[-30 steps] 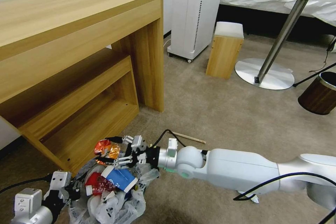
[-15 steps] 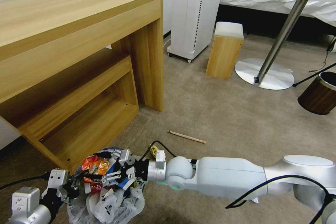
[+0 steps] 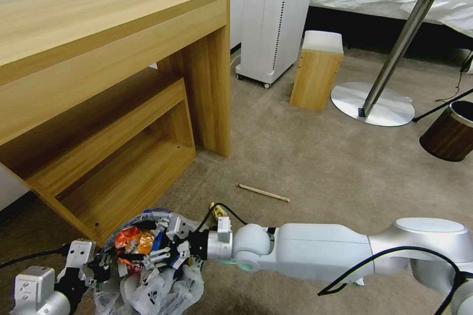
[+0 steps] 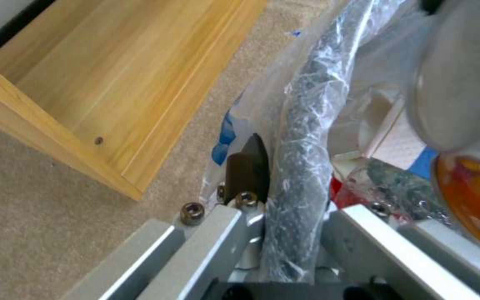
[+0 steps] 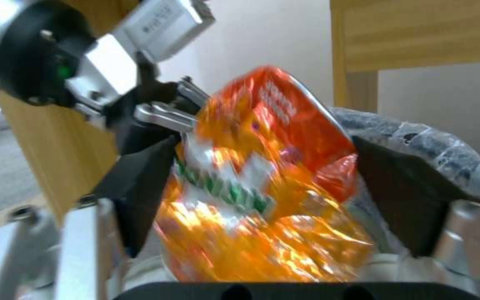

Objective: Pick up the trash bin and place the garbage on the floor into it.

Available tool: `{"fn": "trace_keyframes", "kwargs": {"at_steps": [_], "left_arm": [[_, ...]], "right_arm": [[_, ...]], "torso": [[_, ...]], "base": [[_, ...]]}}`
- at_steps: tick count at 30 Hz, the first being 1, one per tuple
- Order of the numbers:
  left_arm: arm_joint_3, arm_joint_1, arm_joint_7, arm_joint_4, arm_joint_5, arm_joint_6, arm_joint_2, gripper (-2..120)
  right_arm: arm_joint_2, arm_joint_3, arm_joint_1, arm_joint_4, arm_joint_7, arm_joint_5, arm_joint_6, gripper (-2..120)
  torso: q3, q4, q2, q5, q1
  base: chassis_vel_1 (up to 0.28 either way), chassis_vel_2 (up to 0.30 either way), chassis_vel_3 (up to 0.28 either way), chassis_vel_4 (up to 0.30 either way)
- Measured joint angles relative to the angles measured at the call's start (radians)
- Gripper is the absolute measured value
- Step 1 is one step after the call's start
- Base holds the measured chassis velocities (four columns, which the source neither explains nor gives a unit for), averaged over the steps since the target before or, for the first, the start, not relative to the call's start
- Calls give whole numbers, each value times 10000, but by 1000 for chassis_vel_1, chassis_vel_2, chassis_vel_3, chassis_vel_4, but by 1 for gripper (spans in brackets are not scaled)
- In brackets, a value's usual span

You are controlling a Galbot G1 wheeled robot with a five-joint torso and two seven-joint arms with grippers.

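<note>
The trash bin [image 3: 148, 288], lined with a crinkly whitish bag, hangs tilted at the lower left. My left gripper [image 3: 98, 263] is shut on its rim [image 4: 306, 104], which runs between the fingers of my left gripper [image 4: 290, 175]. Over the bin's mouth my right gripper [image 3: 148, 248] is opening around an orange wrapper [image 3: 130, 240]. The right wrist view has that wrapper [image 5: 256, 175] between dark pads [image 5: 140, 179], with the bagged rim [image 5: 418, 137] behind it. Red and blue-white garbage [image 4: 418, 162] lies inside the bin. A thin wooden stick [image 3: 262, 192] rests on the beige carpet floor [image 3: 320, 167].
A wooden desk with a low shelf [image 3: 113, 108] stands close on the left. Farther back are a white appliance on wheels [image 3: 273, 19], a small wooden stool [image 3: 316, 71], a round table's metal base [image 3: 372, 103] and a brown wood-look bin [image 3: 448, 133].
My right gripper has carried the orange wrapper down and to the left, over the bin's mouth. The left gripper kept its hold on the rim.
</note>
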Motion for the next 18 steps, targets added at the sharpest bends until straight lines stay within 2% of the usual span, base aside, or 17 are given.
{"fn": "trace_keyframes", "kwargs": {"at_steps": [3,13,18], "left_arm": [[-59,-8,-11,16,-76,0,45,0],[-71,5,0,35,-63,10,-20,0],[-142,53,150,47,75,27,-174,0]], "right_arm": [[-46,98,140,98,-106,118,-52,97],[-12,489,381,214,-33,209,-57,100],[-655,1563,608,861,265,223,-35,100]], "torso": [[0,0,0,0,1],[0,1,0,0,0],[0,3,0,0,0]], "base": [[0,0,0,0],[0,0,0,0],[0,0,0,0]]}}
